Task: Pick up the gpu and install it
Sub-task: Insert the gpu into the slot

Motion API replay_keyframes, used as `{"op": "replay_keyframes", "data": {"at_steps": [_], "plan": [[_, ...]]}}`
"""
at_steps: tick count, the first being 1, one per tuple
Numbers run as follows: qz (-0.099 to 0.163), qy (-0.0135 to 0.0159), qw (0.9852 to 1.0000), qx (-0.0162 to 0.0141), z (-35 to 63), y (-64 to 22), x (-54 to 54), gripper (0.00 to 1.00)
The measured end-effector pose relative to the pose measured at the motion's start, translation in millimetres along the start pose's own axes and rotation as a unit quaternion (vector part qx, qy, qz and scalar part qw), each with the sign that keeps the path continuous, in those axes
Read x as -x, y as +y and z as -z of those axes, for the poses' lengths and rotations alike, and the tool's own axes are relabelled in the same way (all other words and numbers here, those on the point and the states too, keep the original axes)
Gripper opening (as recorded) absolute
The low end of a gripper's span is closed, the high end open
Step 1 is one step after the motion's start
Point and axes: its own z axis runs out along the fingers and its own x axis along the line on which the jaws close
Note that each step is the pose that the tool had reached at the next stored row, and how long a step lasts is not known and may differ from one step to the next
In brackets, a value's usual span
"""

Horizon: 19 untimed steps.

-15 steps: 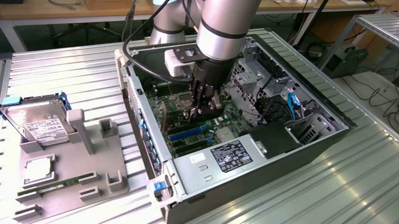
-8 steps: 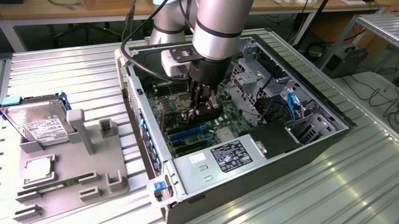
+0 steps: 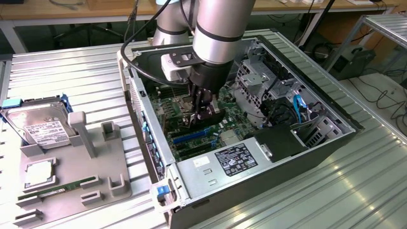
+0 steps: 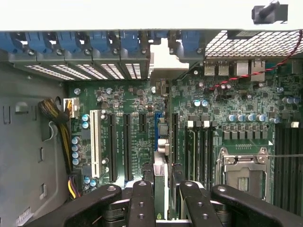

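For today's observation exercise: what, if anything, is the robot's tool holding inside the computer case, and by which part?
The tool holds the gpu edge-on by its upper edge, over the motherboard slots.

The bench (image 3: 57,71) is ribbed sheet metal with a bright, reflective finish. The computer case (image 3: 330,143) has matt black outer walls and bare, dull grey steel inside. Its power supply (image 3: 216,164) is plain grey metal with a glossy black paper label. The motherboard (image 4: 137,101) is smooth green circuit board, studded with shiny metal-topped capacitors (image 4: 246,117) and black plastic slots (image 4: 127,146). The arm (image 3: 219,28) is satin silver metal. The hand (image 4: 161,201) has black fingers (image 4: 141,203) with a slight sheen. The card (image 4: 161,142) between them shows a pale metal edge. The parts holder (image 3: 70,167) looks like matt grey plastic. The hard drive (image 3: 41,125) has a white paper label over shiny metal.
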Motion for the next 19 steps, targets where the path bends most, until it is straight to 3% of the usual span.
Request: {"op": "replay_keyframes", "data": {"at_steps": [2,11,19], "plan": [[0.0,0.0032,1.0,0.0,-1.4,0.6,0.0,0.26],[0.0,0.0034,1.0,0.0,-7.5,8.8,-0.2,0.26],[0.0,0.0034,1.0,0.0,-12.4,9.2,-0.2,0.26]]}}
